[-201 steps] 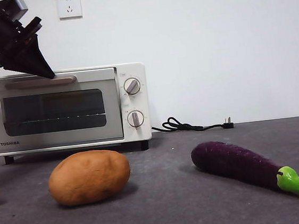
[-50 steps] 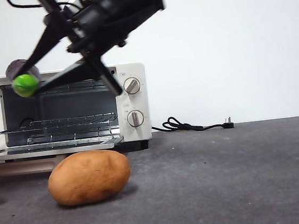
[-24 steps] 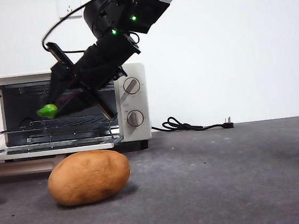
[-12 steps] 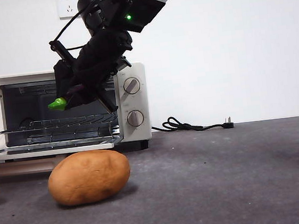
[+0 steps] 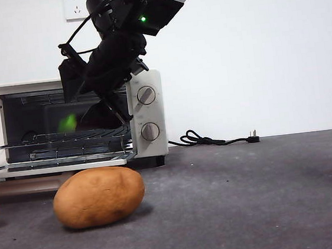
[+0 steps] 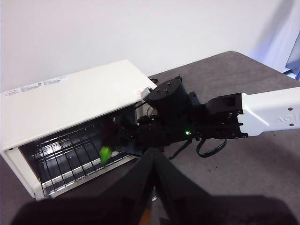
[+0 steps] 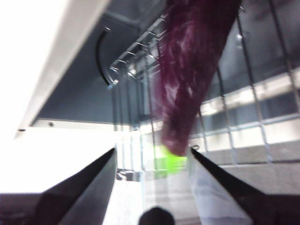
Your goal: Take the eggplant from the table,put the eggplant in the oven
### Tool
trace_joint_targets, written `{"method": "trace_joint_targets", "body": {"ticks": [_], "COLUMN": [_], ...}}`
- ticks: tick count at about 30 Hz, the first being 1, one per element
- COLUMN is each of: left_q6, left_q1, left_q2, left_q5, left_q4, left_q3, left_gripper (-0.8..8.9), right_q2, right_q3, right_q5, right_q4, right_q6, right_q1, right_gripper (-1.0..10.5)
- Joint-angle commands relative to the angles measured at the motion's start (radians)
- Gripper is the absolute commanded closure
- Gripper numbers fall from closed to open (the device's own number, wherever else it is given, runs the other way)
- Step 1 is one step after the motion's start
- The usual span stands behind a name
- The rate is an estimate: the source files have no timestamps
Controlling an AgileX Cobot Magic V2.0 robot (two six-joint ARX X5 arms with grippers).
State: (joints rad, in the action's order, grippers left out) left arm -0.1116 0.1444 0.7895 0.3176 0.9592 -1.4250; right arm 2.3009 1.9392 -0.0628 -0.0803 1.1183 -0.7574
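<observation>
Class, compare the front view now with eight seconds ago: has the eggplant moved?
Yes. The eggplant has left the table, where it lay right of the potato, and now shows blurred inside the open oven, above its rack, below the right pincer.

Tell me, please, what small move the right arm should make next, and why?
Probably draw the right gripper straight back out of the oven. Its jaws stand apart, and the eggplant shows blurred between them above the wire rack, apparently let go, so nothing seems left to hold.
</observation>
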Motion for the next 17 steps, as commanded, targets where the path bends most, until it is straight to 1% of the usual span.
{"method": "trace_joint_targets", "body": {"ticks": [1,8,13,17], "left_q6": [-0.005,-0.012,-0.012,-0.012], "left_q1": [0.006,0.007,0.012,0.012], "left_q2": [-0.007,-0.007,-0.007,-0.007], "left_q5": [0.003,0.003,0.003,0.003], "left_q4": [0.005,0.005,0.005,0.005], "left_q3": [0.008,0.008,0.008,0.008], "left_gripper": [8.19,8.19,8.19,8.19], "right_q2": [0.014,0.014,0.014,0.014], "right_q3": [0.005,0.005,0.005,0.005], "right_q5": [0.008,0.007,0.006,0.006], "right_q4": [0.016,0.01,0.009,0.004], "right_q6": [0.0,-0.001,-0.023,-0.023], "right_q1": [-0.002,-0.002,-0.002,-0.002], "right_gripper": [6.9,6.9,6.9,6.9]}}
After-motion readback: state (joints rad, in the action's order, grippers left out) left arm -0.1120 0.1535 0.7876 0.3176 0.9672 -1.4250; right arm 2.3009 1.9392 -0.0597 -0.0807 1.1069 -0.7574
